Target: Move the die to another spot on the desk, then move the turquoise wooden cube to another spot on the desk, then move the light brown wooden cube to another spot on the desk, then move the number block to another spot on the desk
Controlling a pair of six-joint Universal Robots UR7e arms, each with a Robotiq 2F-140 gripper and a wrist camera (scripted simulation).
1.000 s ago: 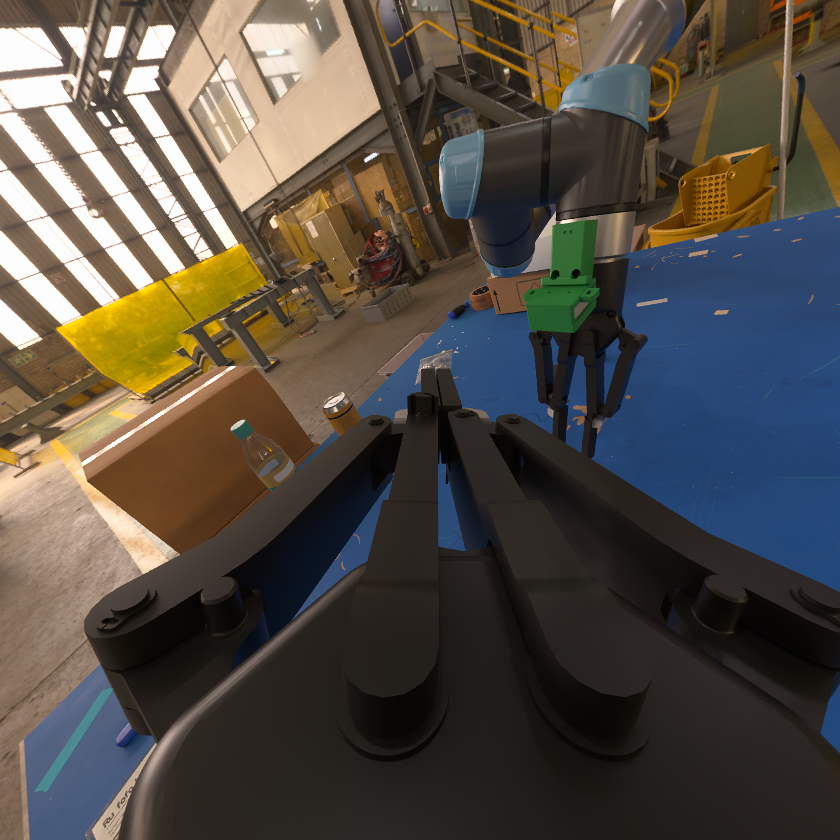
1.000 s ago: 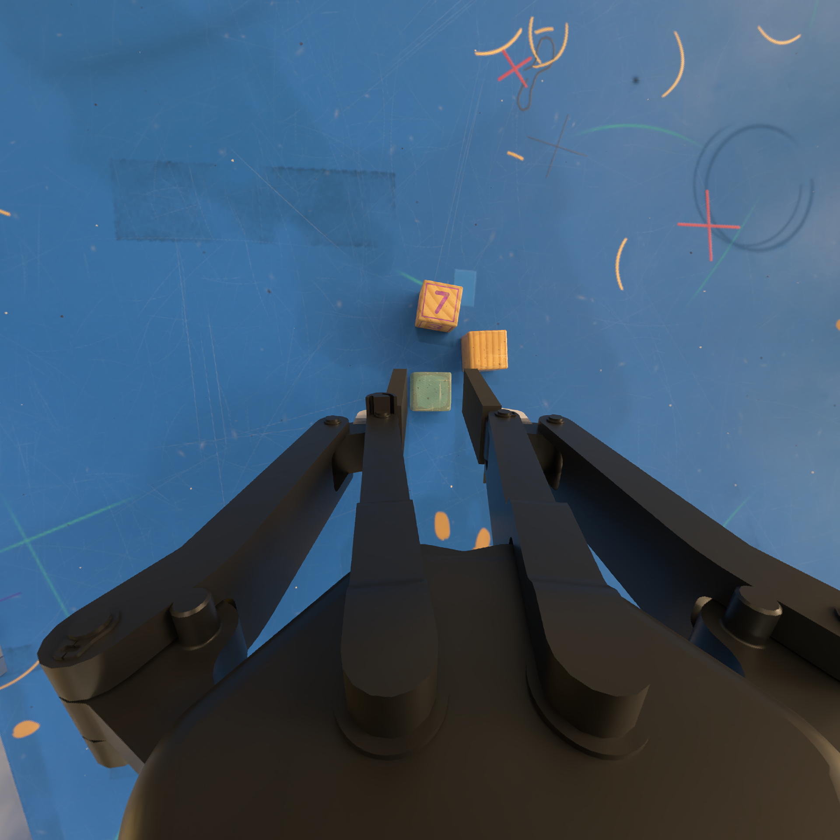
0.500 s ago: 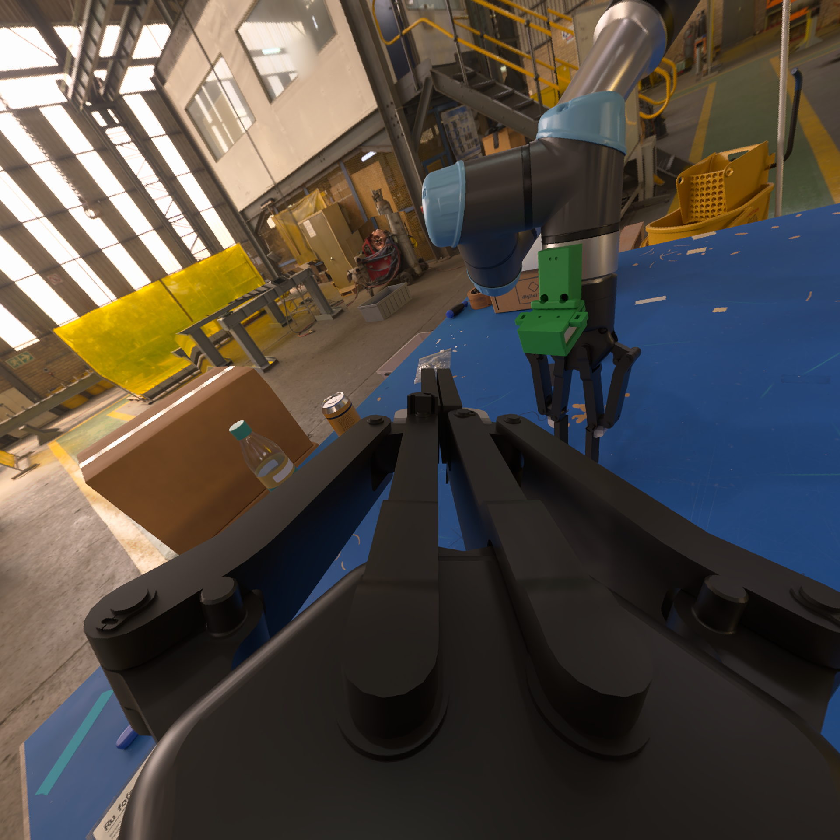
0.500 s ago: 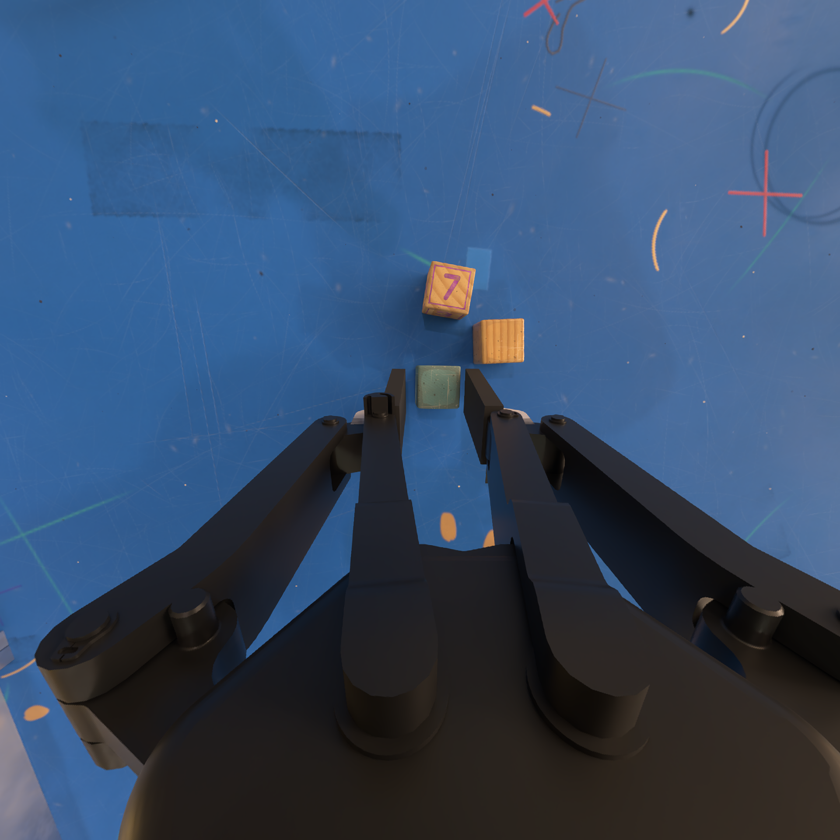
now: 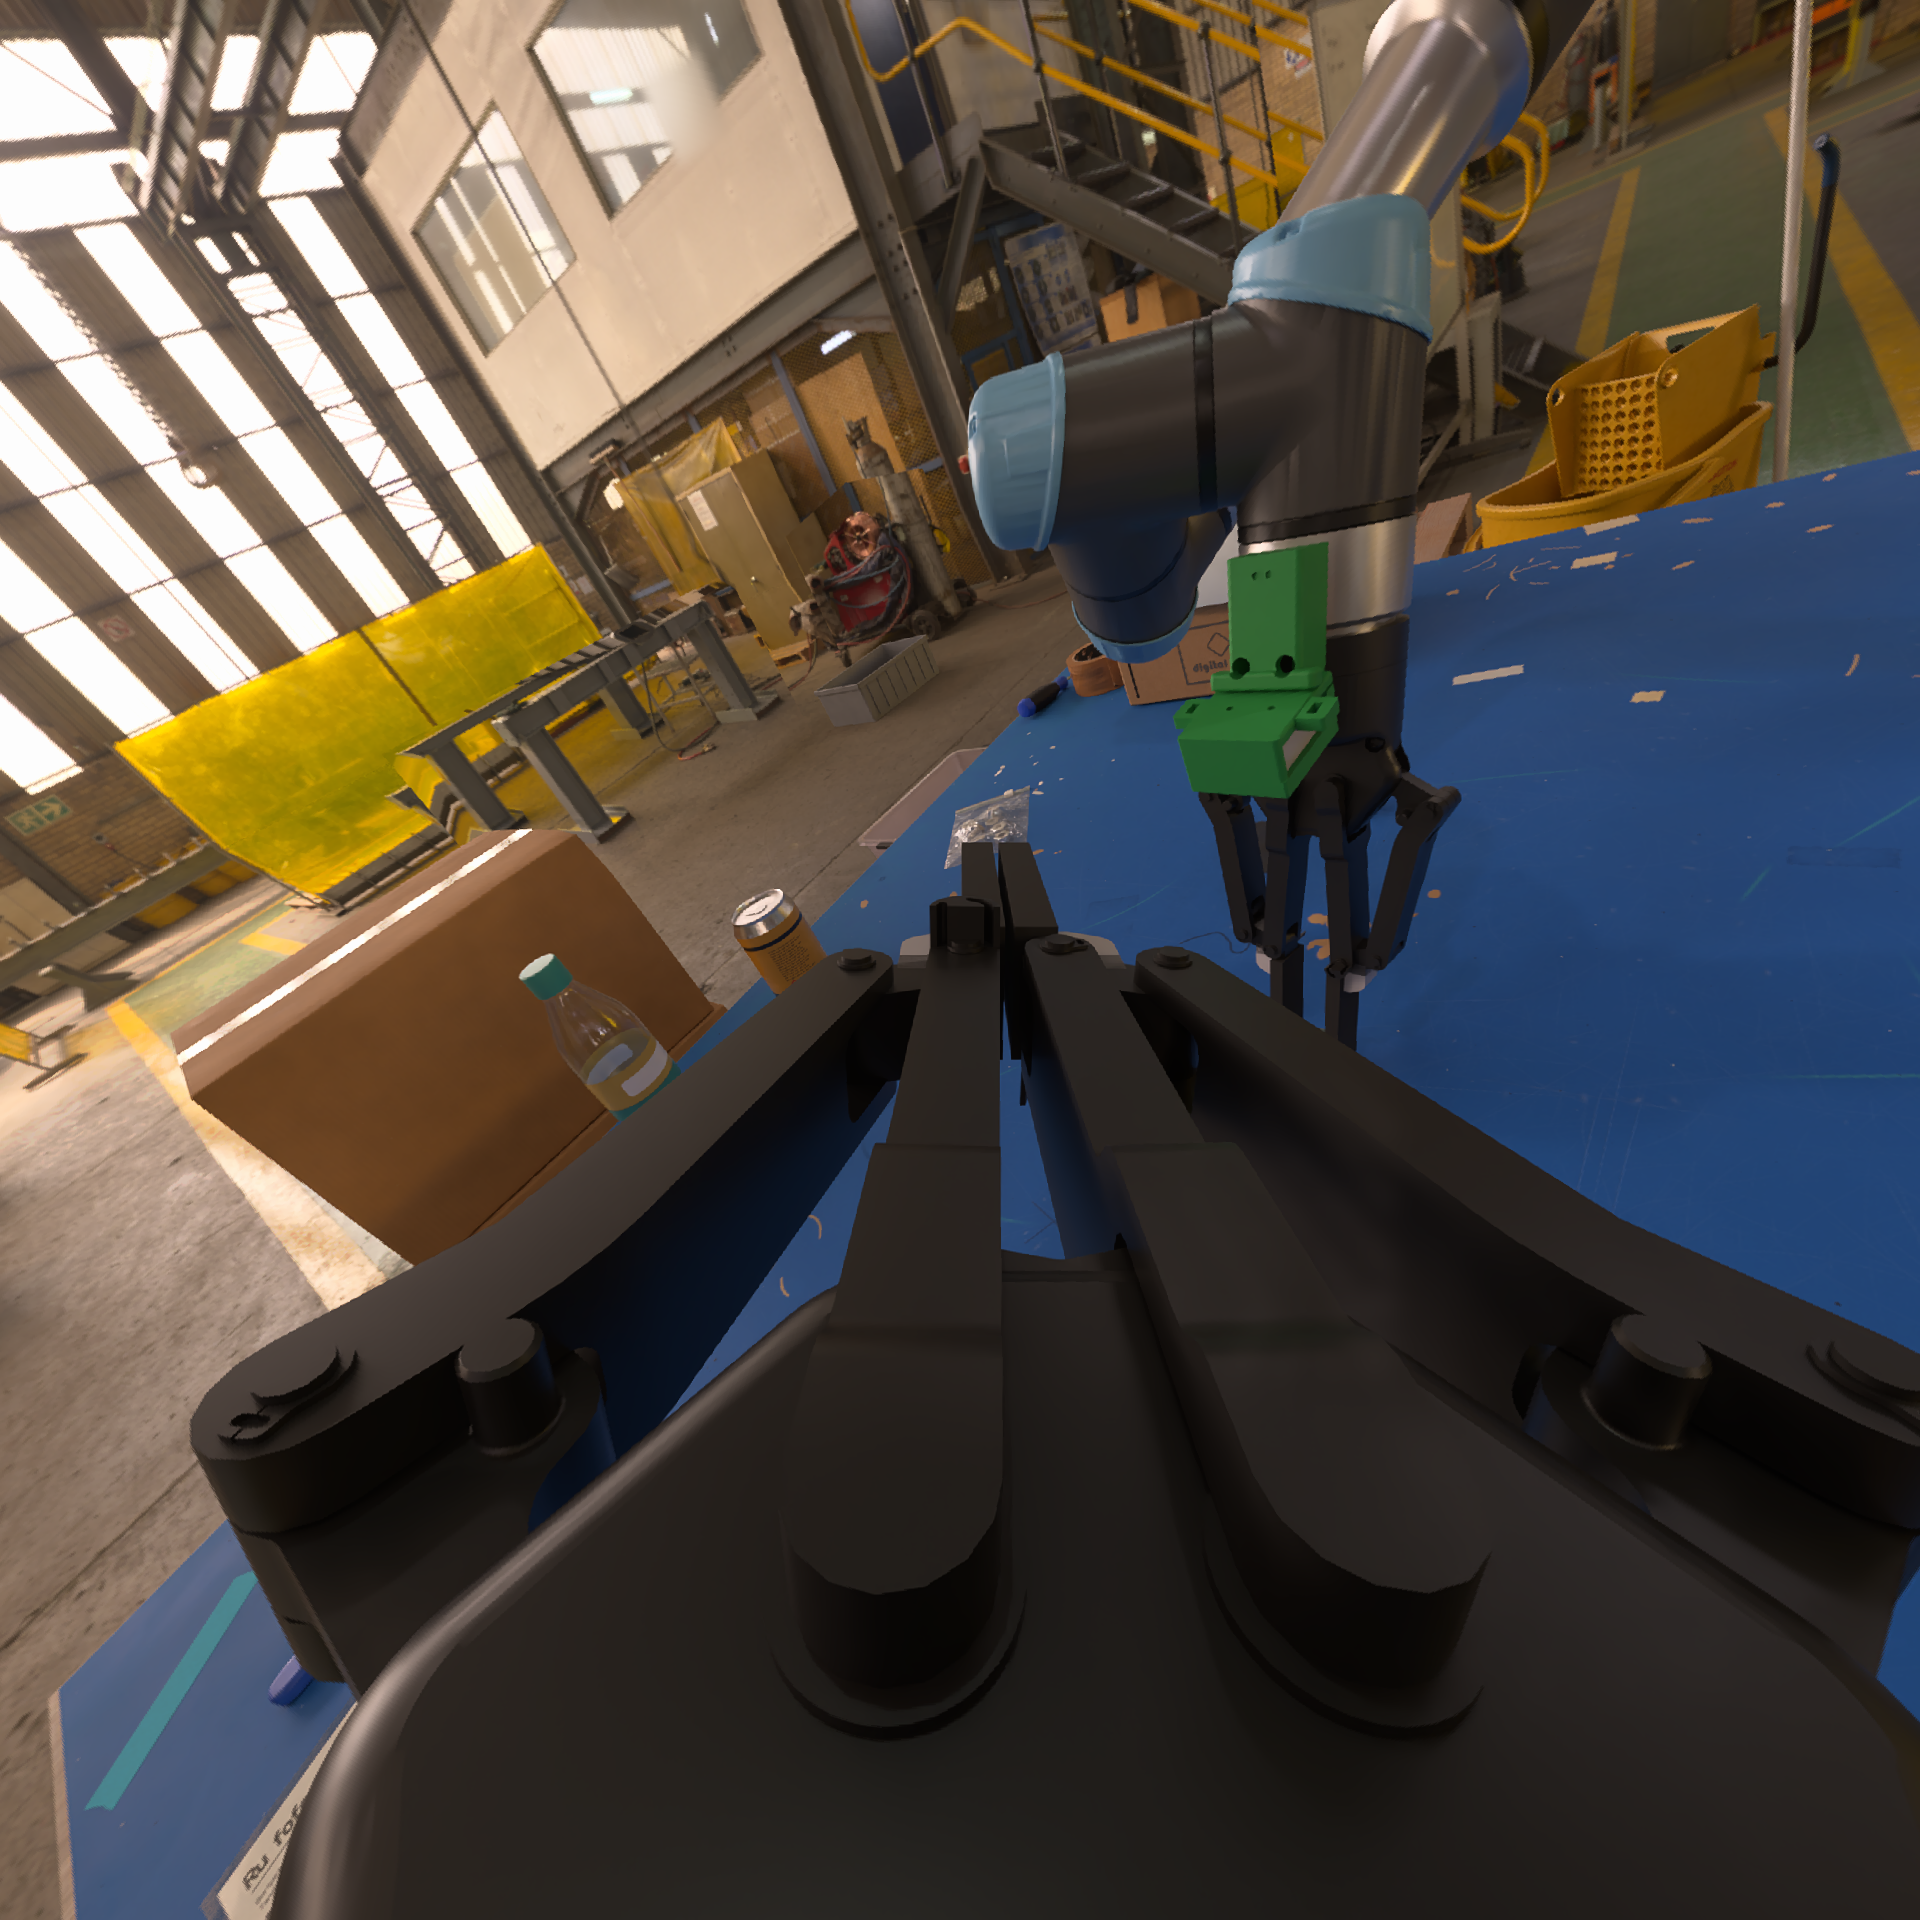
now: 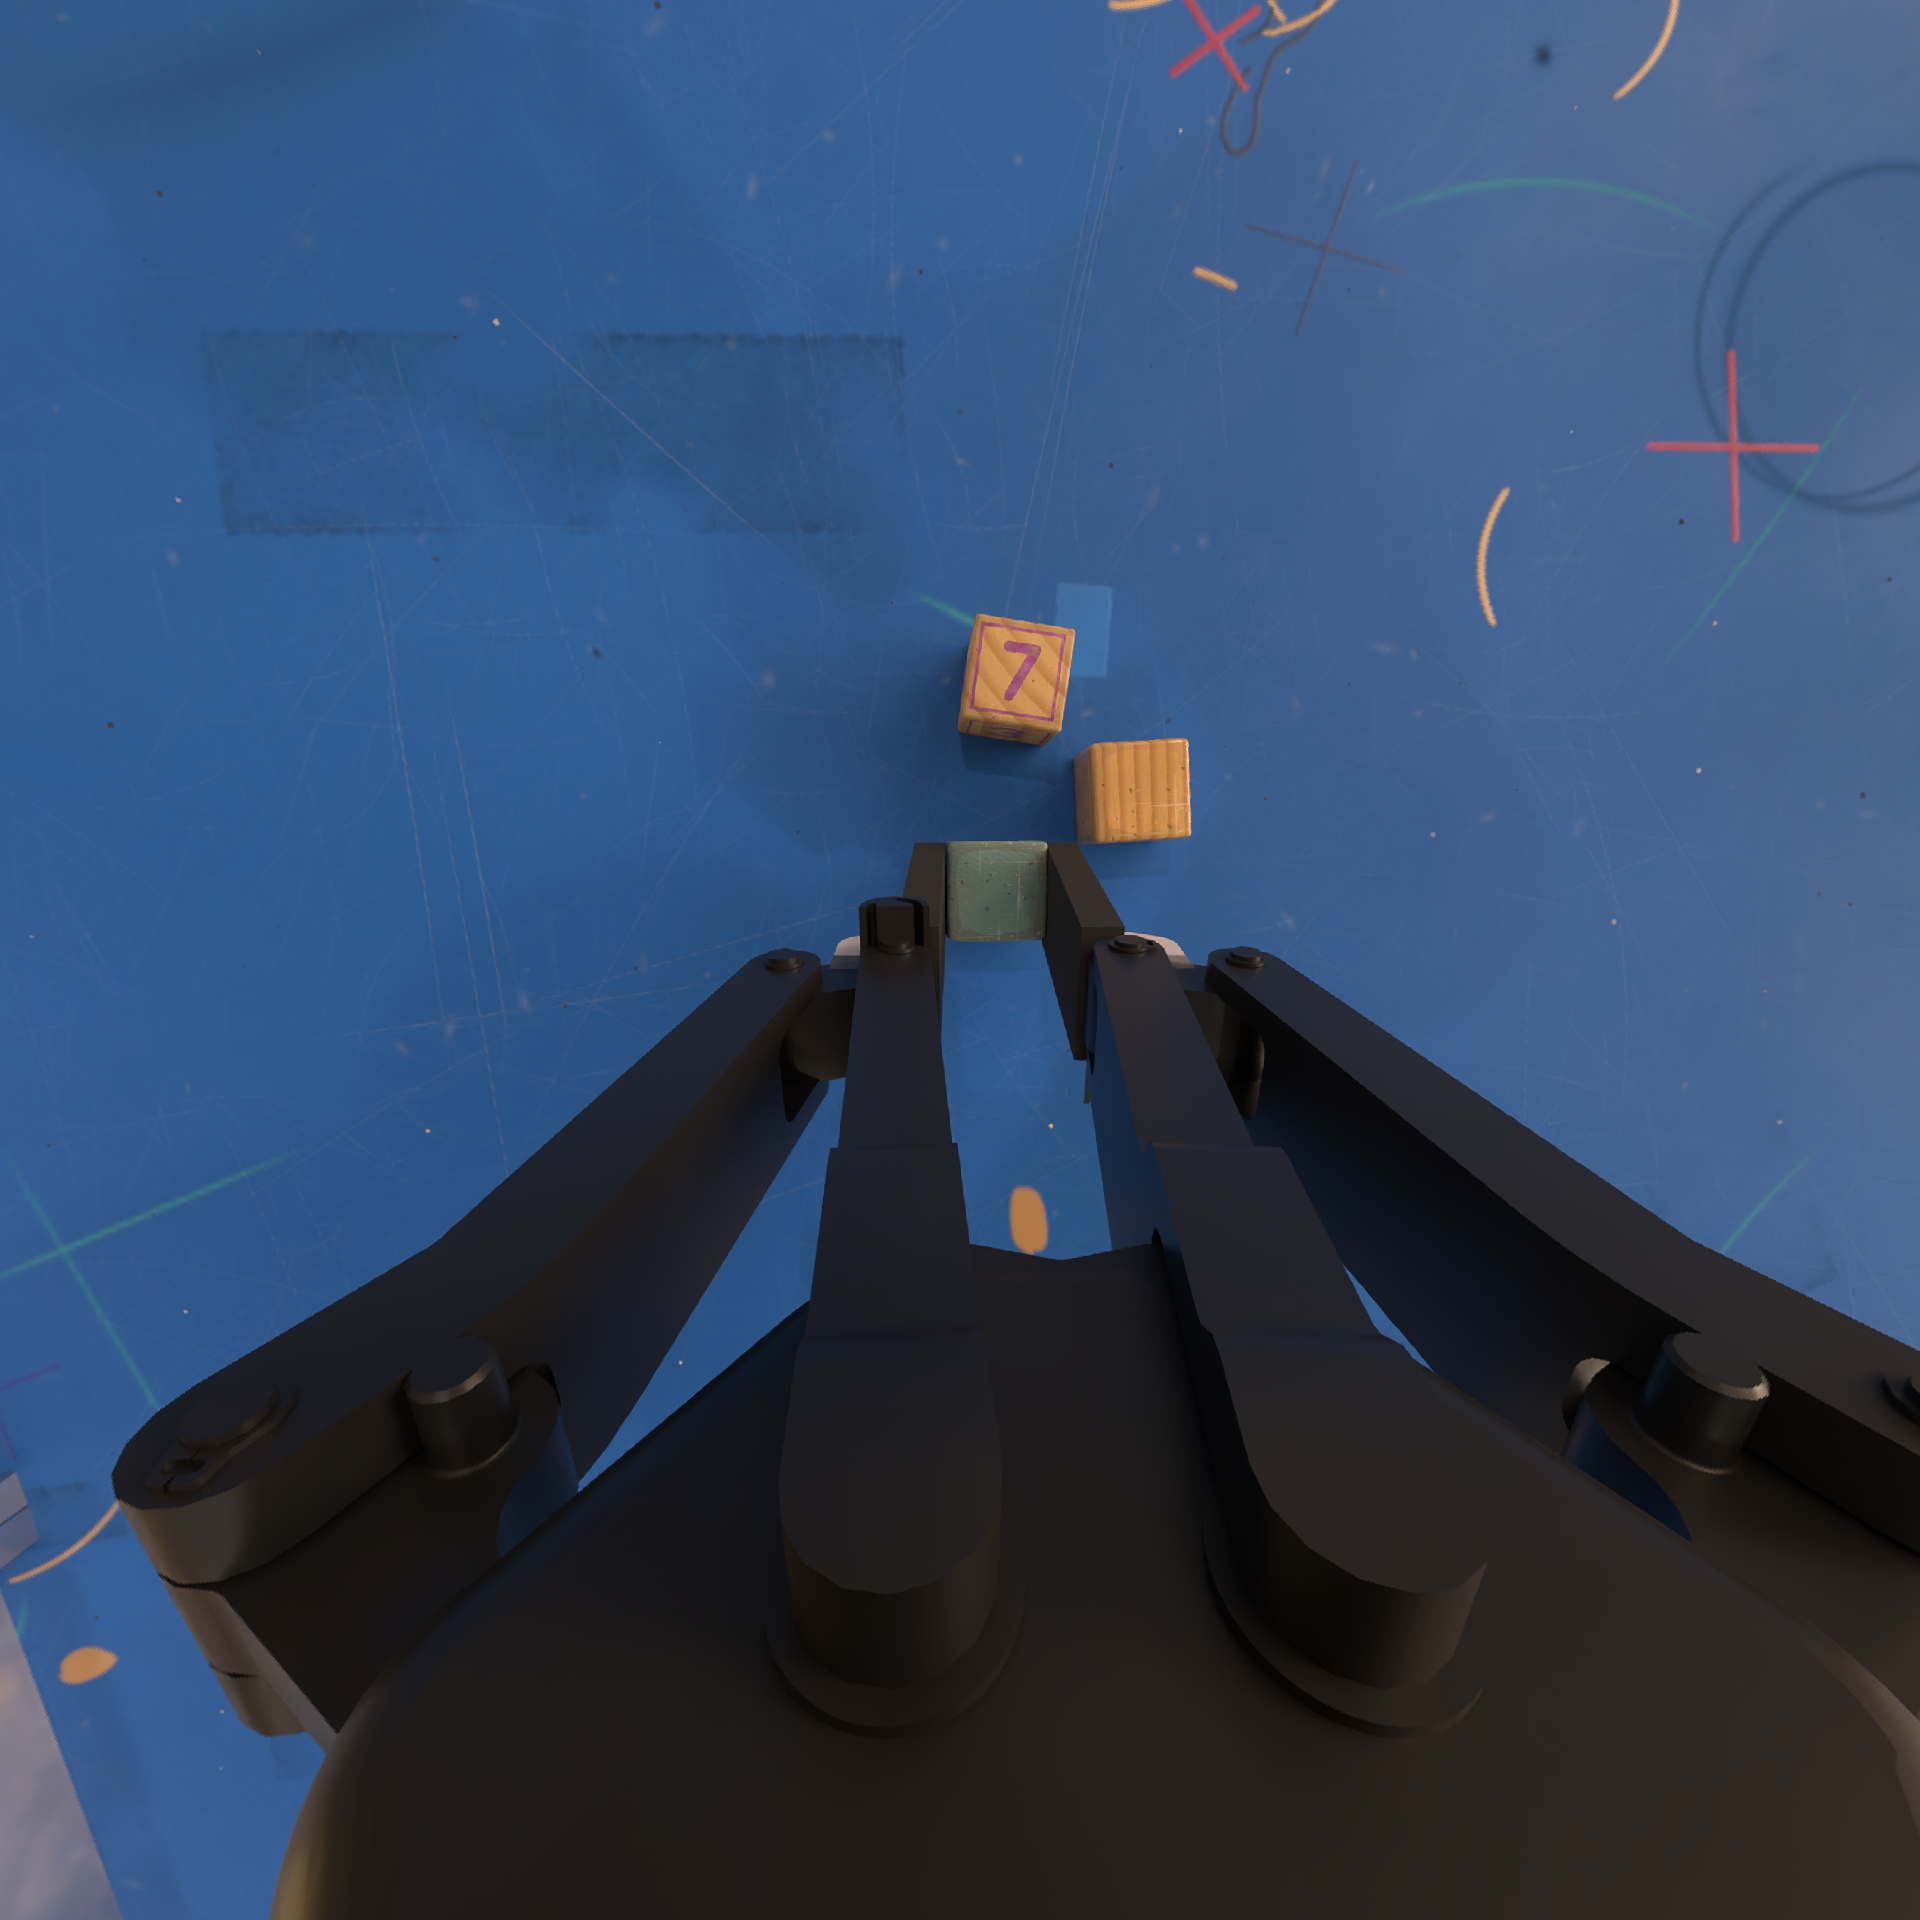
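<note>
In the right wrist view my right gripper (image 6: 995, 883) is shut on the turquoise wooden cube (image 6: 995, 891), with one finger against each side of it, low over the blue desk (image 6: 520, 831). The light brown wooden cube (image 6: 1132, 790) lies just beyond it to the right. The number block (image 6: 1016, 677) lies farther on, apart from both. My left gripper (image 5: 995, 862) is shut and empty, held above the desk's left edge. The left wrist view also shows the right gripper (image 5: 1317, 997) pointing down at the desk. I see no die.
A plastic bottle (image 5: 603, 1039) and a can (image 5: 774, 935) stand at the desk's left edge, with a brown box (image 5: 416, 1039) on the floor beyond. A small clear bag (image 5: 987, 821) lies ahead of the left gripper. A cardboard box (image 5: 1184, 665) sits behind the right arm.
My right gripper's fingers have closed from either side onto the turquoise cube. In the left wrist view the right arm has shifted slightly. The left gripper has not moved.
</note>
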